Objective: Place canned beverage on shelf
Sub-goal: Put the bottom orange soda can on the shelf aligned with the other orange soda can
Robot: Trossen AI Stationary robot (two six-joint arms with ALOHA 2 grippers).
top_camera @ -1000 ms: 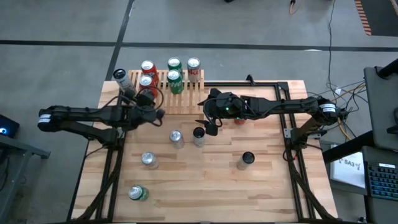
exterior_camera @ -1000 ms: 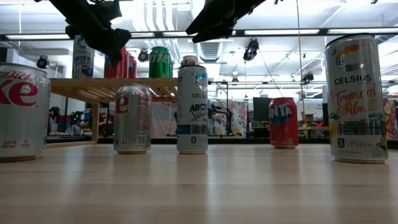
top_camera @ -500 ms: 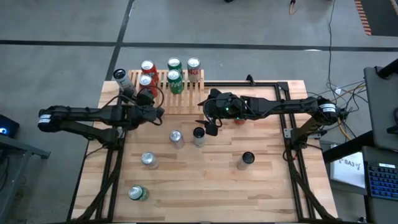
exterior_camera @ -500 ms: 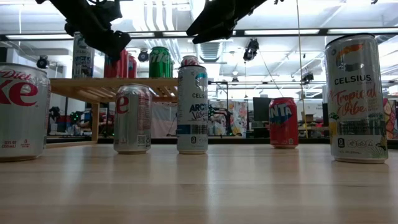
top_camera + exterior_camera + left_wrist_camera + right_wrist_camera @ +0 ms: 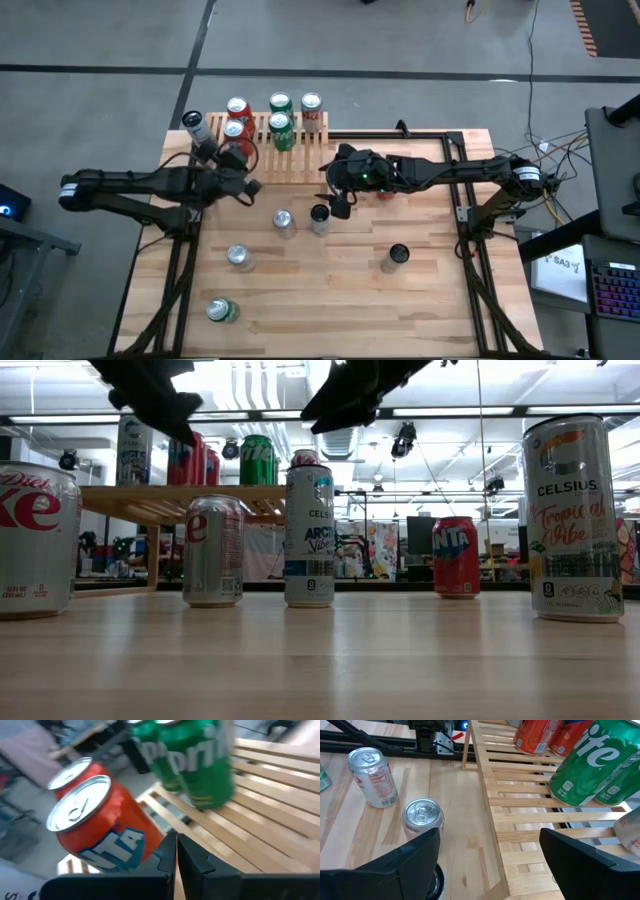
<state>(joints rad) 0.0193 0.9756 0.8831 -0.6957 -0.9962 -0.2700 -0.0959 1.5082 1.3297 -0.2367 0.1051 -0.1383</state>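
The light-wood slatted shelf (image 5: 300, 160) stands at the table's far left. Several cans stand on it: two red (image 5: 238, 108), two green (image 5: 282, 128), a red-and-silver one (image 5: 312, 104) and a pale one (image 5: 193, 125). My left gripper (image 5: 252, 187) is shut and hangs empty at the shelf's near edge. In its wrist view (image 5: 176, 855) it faces an orange can (image 5: 100, 827) upright on the slats. My right gripper (image 5: 335, 203) is open and hangs empty above a tall dark-topped can (image 5: 320, 215) that stands on the table.
More cans stand on the tabletop: silver ones (image 5: 283, 220) (image 5: 240, 257), a green one (image 5: 222, 310) near the front left, a dark-topped one (image 5: 397, 255) and a red one (image 5: 455, 555) under the right arm. The front of the shelf's right half (image 5: 520, 820) is bare slats.
My left gripper, still shut and empty, has turned a little and risen slightly in front of the shelf. The cans have not moved.
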